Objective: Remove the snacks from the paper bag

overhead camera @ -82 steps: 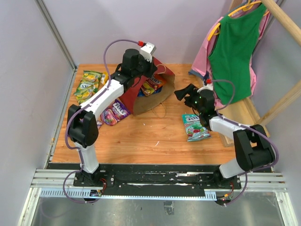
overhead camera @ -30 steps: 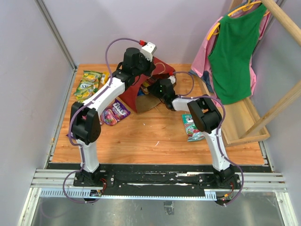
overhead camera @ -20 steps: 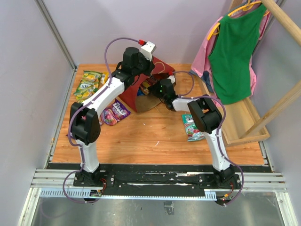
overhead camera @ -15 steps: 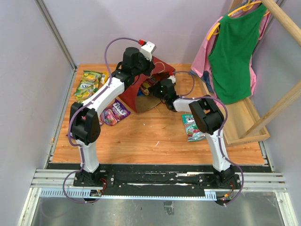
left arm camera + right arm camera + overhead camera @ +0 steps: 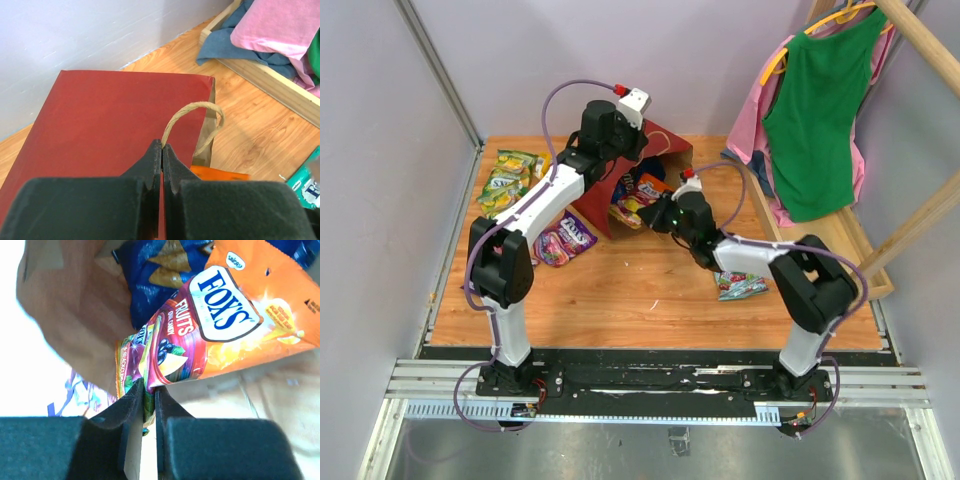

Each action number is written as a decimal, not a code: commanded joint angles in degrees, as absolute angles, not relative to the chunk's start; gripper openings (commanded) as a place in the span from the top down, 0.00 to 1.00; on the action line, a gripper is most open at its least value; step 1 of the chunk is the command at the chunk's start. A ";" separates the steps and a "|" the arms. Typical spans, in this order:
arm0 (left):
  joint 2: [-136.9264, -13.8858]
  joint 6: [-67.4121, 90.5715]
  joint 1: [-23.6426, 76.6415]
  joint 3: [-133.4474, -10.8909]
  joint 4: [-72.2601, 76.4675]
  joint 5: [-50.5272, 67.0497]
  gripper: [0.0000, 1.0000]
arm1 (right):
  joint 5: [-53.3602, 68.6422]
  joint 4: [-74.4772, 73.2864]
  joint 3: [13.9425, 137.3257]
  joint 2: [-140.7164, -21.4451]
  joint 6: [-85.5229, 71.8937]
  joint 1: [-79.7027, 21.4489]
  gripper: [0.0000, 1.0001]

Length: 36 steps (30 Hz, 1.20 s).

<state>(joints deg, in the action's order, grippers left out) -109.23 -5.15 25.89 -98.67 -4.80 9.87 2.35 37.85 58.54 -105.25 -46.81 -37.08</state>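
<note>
The red paper bag (image 5: 668, 148) lies at the upper middle of the overhead view. Its handle is clamped by the closed left gripper (image 5: 161, 150). At its mouth, an orange packet (image 5: 240, 340) is pinched by the right gripper (image 5: 149, 397).

One red paper bag (image 5: 110, 115) out there. Green-yellow packets (image 5: 508, 178): two, far left. One purple packet (image 5: 565, 238) on the wood, and seemingly a second purple one (image 5: 131, 362) under the single orange-red packet (image 5: 260, 325). One teal-white packet (image 5: 740, 285), one blue chip bag (image 5: 155, 275).
</note>
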 commanded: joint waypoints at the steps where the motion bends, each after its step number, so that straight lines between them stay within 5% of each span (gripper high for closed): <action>1: -109.20 -5.10 25.23 -100.22 -3.82 9.07 1.00 | -2.76 41.81 49.41 -94.63 -44.87 -38.35 0.99; 15: -107.39 -5.57 25.27 -99.96 -4.70 8.58 1.00 | -1.53 15.32 39.88 -68.65 -37.41 -37.80 0.99; 21: -106.22 -5.61 25.22 -99.37 -4.41 9.07 0.99 | 0.83 7.57 34.37 -55.48 -35.71 -27.17 0.99; 28: -105.56 -5.26 25.22 -99.02 -4.16 9.79 1.00 | 12.69 13.78 30.94 -59.87 -42.16 -11.40 0.99; 36: -105.04 -6.05 25.22 -98.83 -4.31 9.24 1.00 | 13.52 18.85 36.06 -70.72 -43.58 -9.29 0.99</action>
